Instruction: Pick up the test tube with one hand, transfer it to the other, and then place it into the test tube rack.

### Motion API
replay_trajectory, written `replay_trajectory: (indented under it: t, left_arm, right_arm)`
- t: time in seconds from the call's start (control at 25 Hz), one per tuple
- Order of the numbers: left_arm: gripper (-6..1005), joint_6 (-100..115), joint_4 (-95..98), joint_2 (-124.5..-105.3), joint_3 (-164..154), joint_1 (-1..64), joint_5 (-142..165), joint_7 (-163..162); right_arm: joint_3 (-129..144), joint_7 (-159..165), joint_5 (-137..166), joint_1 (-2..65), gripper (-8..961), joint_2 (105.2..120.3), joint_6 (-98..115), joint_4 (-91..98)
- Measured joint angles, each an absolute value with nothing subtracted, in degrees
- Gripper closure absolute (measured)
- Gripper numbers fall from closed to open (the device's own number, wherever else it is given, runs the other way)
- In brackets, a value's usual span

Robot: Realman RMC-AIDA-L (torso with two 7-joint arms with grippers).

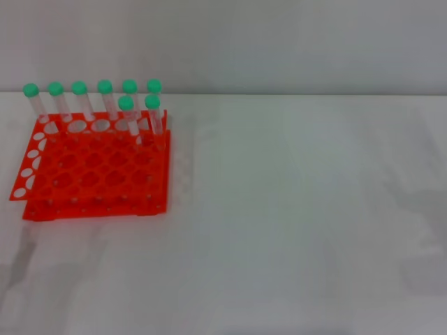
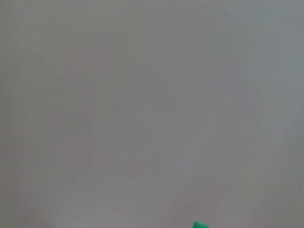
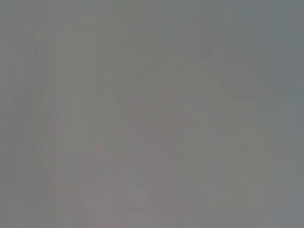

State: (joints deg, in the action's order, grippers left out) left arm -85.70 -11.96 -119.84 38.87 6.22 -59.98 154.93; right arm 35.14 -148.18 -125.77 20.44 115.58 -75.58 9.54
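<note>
Neither end effector is showing, so grip state cannot be told; eight capped tubes (image 1: 105, 98) are standing in the test tube rack (image 1: 91, 174), none lying loose on the surface (image 1: 300, 209).

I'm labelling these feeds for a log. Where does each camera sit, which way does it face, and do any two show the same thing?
Head view: on the robot's head, facing forward and down at the white table, the test tube rack and its eight capped tubes; no arm shows.
Left wrist view: on the left wrist, facing a blank pale surface with a green sliver at the edge; no fingers show.
Right wrist view: on the right wrist, facing a blank surface; no fingers show.
Shared: nothing identifiable.
</note>
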Motion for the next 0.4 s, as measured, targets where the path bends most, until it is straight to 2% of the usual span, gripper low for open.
replay_trajectory:
  t: [0.4]
  left_arm:
    - [106, -82.4, -11.9, -119.65, 38.8, 8.5, -60.2, 151.0]
  right_arm:
    - [34.9, -148.2, -125.8, 20.2, 151, 115.43, -75.5, 9.4]
